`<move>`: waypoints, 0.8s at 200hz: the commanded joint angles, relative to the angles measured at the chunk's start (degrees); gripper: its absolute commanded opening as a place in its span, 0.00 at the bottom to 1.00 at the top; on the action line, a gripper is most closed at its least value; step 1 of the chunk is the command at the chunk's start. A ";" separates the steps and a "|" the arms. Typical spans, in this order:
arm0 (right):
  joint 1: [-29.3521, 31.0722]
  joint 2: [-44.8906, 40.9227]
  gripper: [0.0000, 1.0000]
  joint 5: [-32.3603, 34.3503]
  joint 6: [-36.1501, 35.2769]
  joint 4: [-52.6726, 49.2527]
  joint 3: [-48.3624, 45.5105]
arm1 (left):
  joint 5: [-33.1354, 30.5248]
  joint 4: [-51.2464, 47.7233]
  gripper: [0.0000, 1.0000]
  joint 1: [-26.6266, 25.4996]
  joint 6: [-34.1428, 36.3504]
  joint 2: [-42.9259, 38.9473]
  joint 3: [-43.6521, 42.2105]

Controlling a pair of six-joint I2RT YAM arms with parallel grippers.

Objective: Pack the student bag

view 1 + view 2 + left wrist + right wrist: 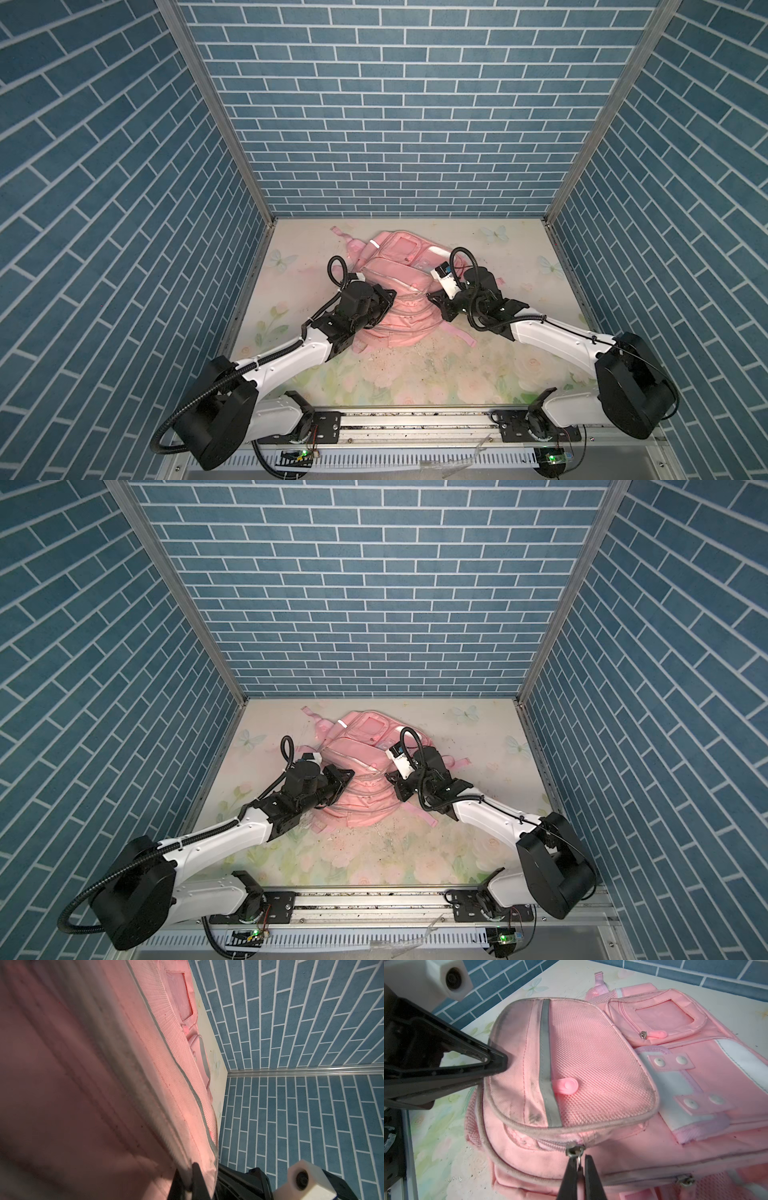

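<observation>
Right gripper (579,1165) pinches the metal zipper pull (575,1150) of the student bag (591,1053) right at its tips, while left gripper (187,1171), facing it, clamps a fold of that bag's fabric.

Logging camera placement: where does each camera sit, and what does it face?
Both top views: overhead behind the arms, facing down at the student bag; both arms show.
Left wrist: along the bag's side; left gripper pinches its edge.
Right wrist: across its front; right gripper grips a zipper pull.
All share the bag.
</observation>
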 commanded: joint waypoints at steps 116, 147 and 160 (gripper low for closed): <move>-13.44 -13.58 0.74 16.13 5.28 -11.91 2.50 | -13.13 -25.34 0.67 4.81 24.90 -11.46 10.18; -23.66 -17.78 0.88 28.69 6.38 -6.39 -3.35 | -17.08 -26.74 0.82 13.51 46.92 -15.36 9.00; -27.47 -18.71 0.89 33.75 5.11 2.41 -9.76 | -20.53 -22.44 0.83 15.37 58.47 -17.17 6.34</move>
